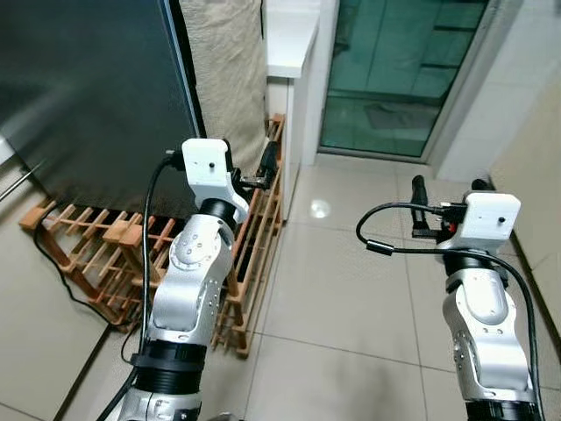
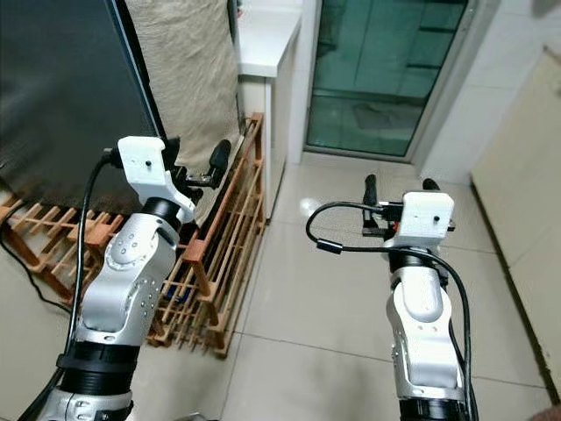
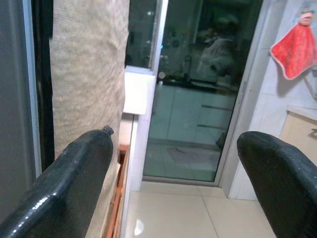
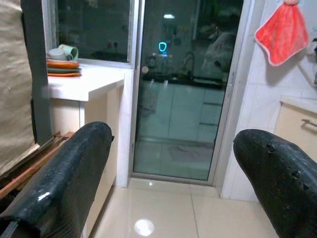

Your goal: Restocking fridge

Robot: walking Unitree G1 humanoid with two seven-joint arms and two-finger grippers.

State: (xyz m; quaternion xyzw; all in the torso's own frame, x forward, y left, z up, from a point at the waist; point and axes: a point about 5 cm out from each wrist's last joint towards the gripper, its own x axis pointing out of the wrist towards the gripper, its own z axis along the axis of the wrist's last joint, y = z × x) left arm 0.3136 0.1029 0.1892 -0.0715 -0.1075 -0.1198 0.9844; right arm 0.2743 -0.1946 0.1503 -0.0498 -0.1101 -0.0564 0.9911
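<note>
The tall dark grey fridge point(image 1: 88, 96) stands at the left, its door shut, with a metal handle point(image 1: 17, 180) showing at the far left edge. My left gripper point(image 2: 197, 162) is raised in front of me, close to a wooden rack beside the fridge; it is open and holds nothing. My right gripper point(image 1: 449, 189) hovers over the tiled floor at the right, also open and empty. In the left wrist view the two black fingers point(image 3: 74, 173) stand wide apart, as do the fingers point(image 4: 64, 168) in the right wrist view.
A low wooden rack point(image 1: 254, 237) stands along the fridge's base. A beige cloth point(image 1: 223, 70) hangs beside the fridge. Beyond are a white counter point(image 1: 289, 35) with stacked plates point(image 4: 62, 64), a glass door point(image 1: 394, 70), a red cloth point(image 4: 285, 32) and a beige cabinet point(image 1: 535, 175).
</note>
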